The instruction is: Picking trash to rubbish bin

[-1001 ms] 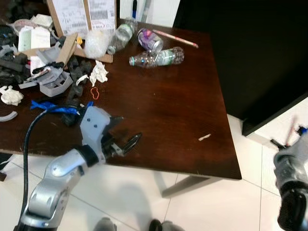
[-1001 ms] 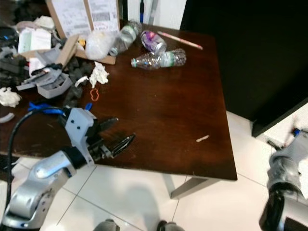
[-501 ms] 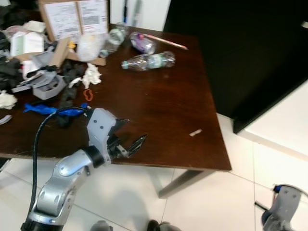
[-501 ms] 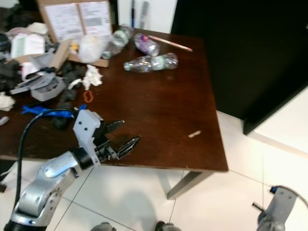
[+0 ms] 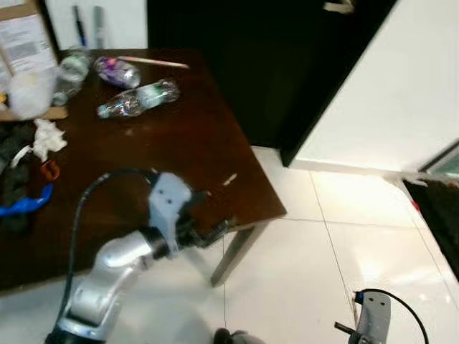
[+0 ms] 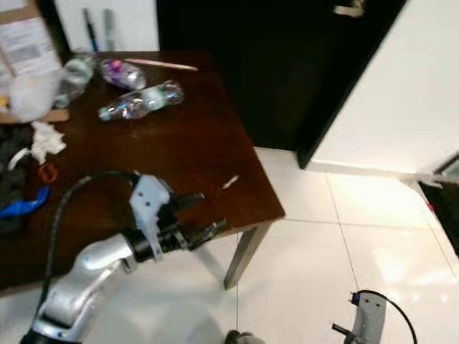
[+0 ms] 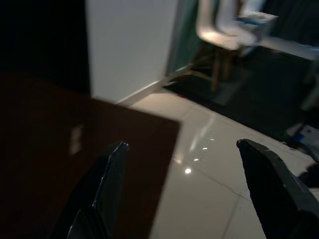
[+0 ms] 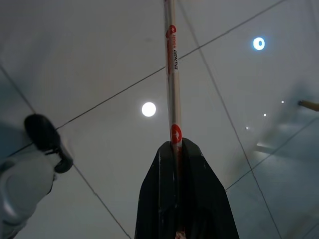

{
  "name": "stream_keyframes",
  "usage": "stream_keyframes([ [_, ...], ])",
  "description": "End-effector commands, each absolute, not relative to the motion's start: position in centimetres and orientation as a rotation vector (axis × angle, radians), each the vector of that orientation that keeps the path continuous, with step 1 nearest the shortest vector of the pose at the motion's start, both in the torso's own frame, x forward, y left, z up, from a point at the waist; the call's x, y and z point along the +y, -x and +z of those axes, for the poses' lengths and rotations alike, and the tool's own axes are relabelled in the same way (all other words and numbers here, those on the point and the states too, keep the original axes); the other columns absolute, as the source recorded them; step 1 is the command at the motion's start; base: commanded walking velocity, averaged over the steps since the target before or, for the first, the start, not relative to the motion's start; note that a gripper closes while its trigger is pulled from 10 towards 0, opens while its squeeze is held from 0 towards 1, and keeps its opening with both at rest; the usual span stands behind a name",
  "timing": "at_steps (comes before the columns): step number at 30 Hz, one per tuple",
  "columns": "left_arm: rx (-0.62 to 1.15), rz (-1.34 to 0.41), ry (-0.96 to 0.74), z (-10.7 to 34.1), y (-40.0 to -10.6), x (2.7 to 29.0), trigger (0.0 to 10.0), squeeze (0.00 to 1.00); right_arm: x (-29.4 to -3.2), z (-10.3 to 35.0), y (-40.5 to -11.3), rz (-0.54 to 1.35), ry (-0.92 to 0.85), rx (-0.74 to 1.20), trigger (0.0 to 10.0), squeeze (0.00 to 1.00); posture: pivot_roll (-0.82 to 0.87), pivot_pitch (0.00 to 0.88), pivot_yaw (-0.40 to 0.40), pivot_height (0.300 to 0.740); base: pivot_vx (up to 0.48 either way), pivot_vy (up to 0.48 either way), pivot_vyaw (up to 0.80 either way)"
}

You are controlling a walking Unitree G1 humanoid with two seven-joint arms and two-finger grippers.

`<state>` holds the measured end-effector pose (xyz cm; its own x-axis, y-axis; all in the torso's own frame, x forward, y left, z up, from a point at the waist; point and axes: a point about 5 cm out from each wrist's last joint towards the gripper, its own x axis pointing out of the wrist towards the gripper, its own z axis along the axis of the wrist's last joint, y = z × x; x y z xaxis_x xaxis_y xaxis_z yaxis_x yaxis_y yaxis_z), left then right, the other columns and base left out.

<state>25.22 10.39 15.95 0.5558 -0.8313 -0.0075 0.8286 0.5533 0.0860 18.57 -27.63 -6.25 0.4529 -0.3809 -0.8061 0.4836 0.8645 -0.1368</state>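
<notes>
Right gripper (image 8: 177,164) clamps a chopstick (image 8: 172,74); left gripper (image 6: 195,215) jaws wide over table (image 6: 193,136).

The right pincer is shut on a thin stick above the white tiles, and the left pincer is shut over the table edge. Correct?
Not quite. The left pincer is open, fingers well apart, per the left wrist view. The right pincer does clamp the thin stick.

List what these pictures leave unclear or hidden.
- Rubbish bin: I cannot make one out in the blurred eye views.
- Thin stick pinched in the right gripper: its far end is cut off by the right wrist view's edge; the red print is too small to read.
- Small pale scrap on the table: too small to identify.
- Left gripper, open over the table edge, holds nothing visible.
</notes>
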Motion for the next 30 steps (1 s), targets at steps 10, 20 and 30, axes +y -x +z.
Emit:
stream_keyframes([
  [10,0.033,-0.982,-0.130,13.7,-25.4,10.4,10.0,0.00,-27.0,-6.9,-17.7,-0.501,-0.095,1.013,10.0,0.00,0.22,0.127,-0.108,0.740,0.000,0.000,-0.77],
  [20,-0.054,-0.816,-0.099,14.2,-27.2,10.4,10.0,0.00,-26.7,-7.1,-17.5,-0.492,-0.097,1.023,10.0,0.00,0.22,0.122,-0.103,0.740,0.000,0.000,-0.77],
  [30,-0.109,-0.725,-0.094,14.3,-27.9,10.4,10.0,0.00,-26.4,-7.1,-17.8,-0.461,-0.084,1.022,10.0,0.00,0.22,0.126,-0.112,0.740,0.000,0.000,-0.77],
])
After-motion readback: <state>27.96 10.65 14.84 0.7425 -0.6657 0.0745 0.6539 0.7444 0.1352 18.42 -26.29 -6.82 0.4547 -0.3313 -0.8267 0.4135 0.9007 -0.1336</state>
